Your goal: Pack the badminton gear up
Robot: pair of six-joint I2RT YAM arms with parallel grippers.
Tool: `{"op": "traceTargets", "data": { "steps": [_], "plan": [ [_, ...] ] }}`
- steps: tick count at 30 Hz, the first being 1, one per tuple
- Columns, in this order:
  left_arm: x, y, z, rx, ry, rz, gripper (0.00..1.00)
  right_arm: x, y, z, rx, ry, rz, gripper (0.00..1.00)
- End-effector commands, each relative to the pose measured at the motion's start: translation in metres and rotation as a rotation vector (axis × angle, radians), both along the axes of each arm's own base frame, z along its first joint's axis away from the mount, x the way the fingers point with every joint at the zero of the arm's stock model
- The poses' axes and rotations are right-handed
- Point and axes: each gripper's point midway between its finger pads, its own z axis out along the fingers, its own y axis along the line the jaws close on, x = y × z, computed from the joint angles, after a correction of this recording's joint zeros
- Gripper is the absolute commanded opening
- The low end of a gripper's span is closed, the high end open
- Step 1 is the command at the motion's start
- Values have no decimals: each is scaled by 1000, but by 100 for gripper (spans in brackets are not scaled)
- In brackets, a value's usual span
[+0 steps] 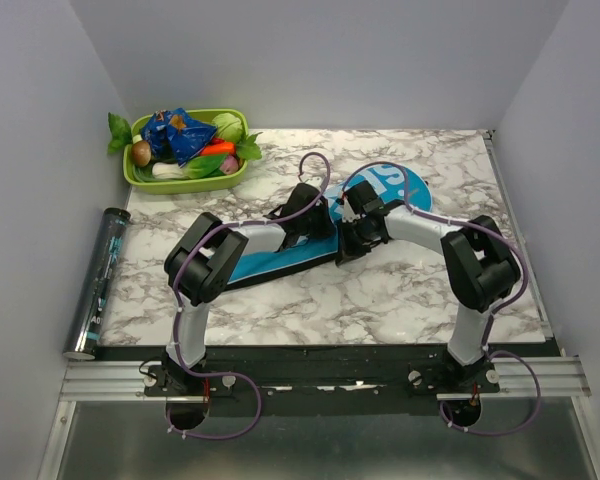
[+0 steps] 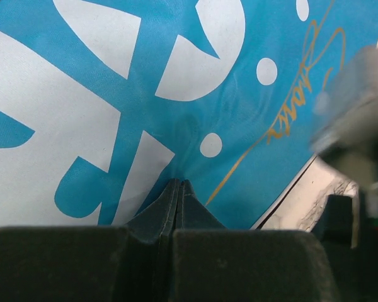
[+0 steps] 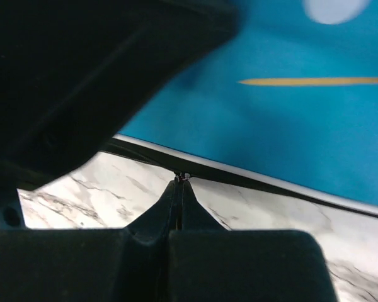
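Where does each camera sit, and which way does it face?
Top external: above, behind the robot, looking down on the table, blue cover, left arm, right arm.
Left wrist: on the left arm, facing the cover's lettering past the shut left gripper.
Right wrist: on the right arm, facing the cover's black edge past the shut right gripper.
Shared: all three show the cover.

A lime-green oval plastic tray [image 1: 183, 186] sits on a white, grey-veined marble tabletop [image 1: 380, 290]; in the tray, a brown toy mushroom [image 1: 141, 153] left, orange carrot [image 1: 216, 148] centre, pale cabbage [image 1: 229, 127] right
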Motion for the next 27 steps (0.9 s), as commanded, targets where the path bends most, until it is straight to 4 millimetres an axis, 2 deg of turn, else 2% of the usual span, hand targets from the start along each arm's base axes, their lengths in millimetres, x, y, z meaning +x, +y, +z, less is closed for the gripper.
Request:
{"op": "traceTargets", "data": {
  "steps": [1, 3, 4, 6, 7, 8, 9, 10, 12, 13, 15, 16, 17, 18, 19, 20, 21, 22, 23, 24, 26, 27],
  "plan": [
    [-11, 14, -31, 96, 66, -8, 1, -17, 29, -12, 120, 95, 22, 1],
    [-12, 17, -27, 97, 59, -4, 1, -9, 22, -14, 88, 60, -31, 1],
    [-11, 17, -13, 84, 35, 4, 2, -8, 20, -14, 85, 53, -43, 1],
    [-17, 23, -6, 79, 33, 20, 7, 0, 19, -5, 88, 18, -80, 1],
    [-18, 25, 14, 50, 12, 38, 8, 3, 18, -1, 89, 5, -96, 1],
    [-27, 32, 12, 52, 25, 48, 13, 7, 17, 1, 91, -9, -112, 1],
    [-31, 34, 20, 35, 17, 54, 16, 10, 16, 8, 103, -23, -130, 1],
    [-34, 37, 43, 0, -12, 61, 18, 11, 16, 10, 108, -27, -140, 1],
    [-49, 52, 44, 20, 12, 86, 25, 17, 11, 13, 114, -40, -174, 1],
    [-51, 58, 66, 3, -22, 104, 26, 18, 11, 12, 119, -38, -183, 1],
    [-67, 77, 64, 49, 2, 135, 28, 20, 8, 11, 136, -29, -208, 1],
    [-73, 83, 82, 33, -20, 140, 29, 21, 7, 10, 142, -26, -216, 1],
    [-74, 97, 83, 67, -34, 192, 30, 24, 6, 12, 149, -35, -222, 1],
    [-86, 112, 72, 113, -4, 214, 32, 26, 0, 10, 148, -31, -245, 1],
    [-91, 122, 84, 108, -28, 239, 33, 29, -4, 12, 150, -41, -259, 1],
    [-93, 134, 83, 140, -39, 281, 34, 32, -9, 12, 150, -49, -279, 1],
    [-104, 151, 71, 201, -12, 304, 36, 32, -22, 8, 151, -38, -307, 1],
    [-107, 161, 80, 201, -32, 331, 38, 34, -27, 8, 156, -37, -316, 1],
    [-110, 170, 78, 219, -30, 349, 40, 34, -32, 8, 162, -30, -321, 1],
    [-117, 183, 69, 259, -9, 371, 41, 36, -41, 5, 157, -30, -331, 1],
    [-120, 203, 68, 264, 2, 427, 41, 34, -49, 2, 151, -27, -332, 1],
    [-126, 217, 56, 292, 37, 453, 41, 34, -53, 1, 146, -30, -331, 1]
  ]
}}
